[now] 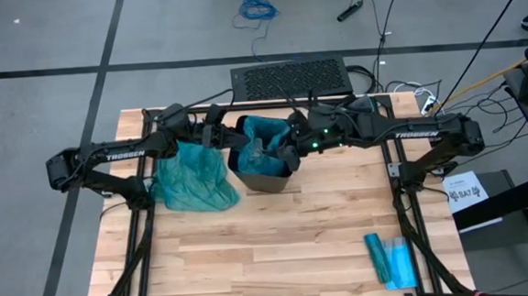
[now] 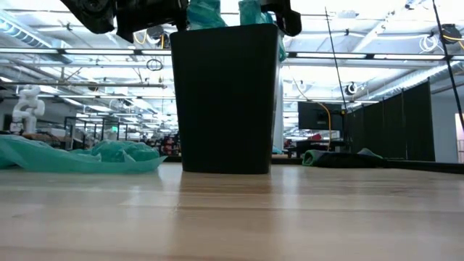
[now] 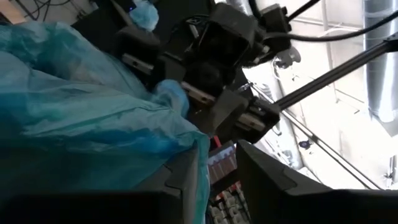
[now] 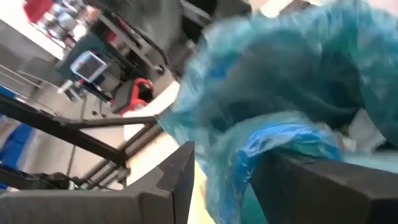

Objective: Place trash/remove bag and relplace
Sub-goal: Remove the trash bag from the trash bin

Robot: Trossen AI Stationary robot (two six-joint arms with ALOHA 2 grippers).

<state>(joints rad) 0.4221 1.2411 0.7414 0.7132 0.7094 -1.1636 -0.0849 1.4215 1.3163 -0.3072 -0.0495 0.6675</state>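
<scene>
Lying flat near five o'clock on the pale wooden table (image 1: 279, 248), a blue-teal plastic packet (image 1: 391, 260) waits. Farther back, the right gripper (image 4: 221, 165) has its parted fingers loosely around the thin teal bag liner (image 1: 263, 134) at the black bin (image 2: 225, 98) rim's three o'clock; the left gripper (image 3: 217, 174), at nine o'clock, has film between its fingers, grip uncertain. A crumpled teal bag (image 1: 192, 178) lies alongside. The film looks light, soft and slippery, best gathered at the rim.

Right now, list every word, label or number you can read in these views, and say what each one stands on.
"TROSSEN" on the left arm, high view.
"TROSSEN" on the right arm, high view.
White sheet beside the table's right edge: dark print, too small to read.
Blue packet on the table: no readable print.
Low and wrist views: nothing readable.
</scene>
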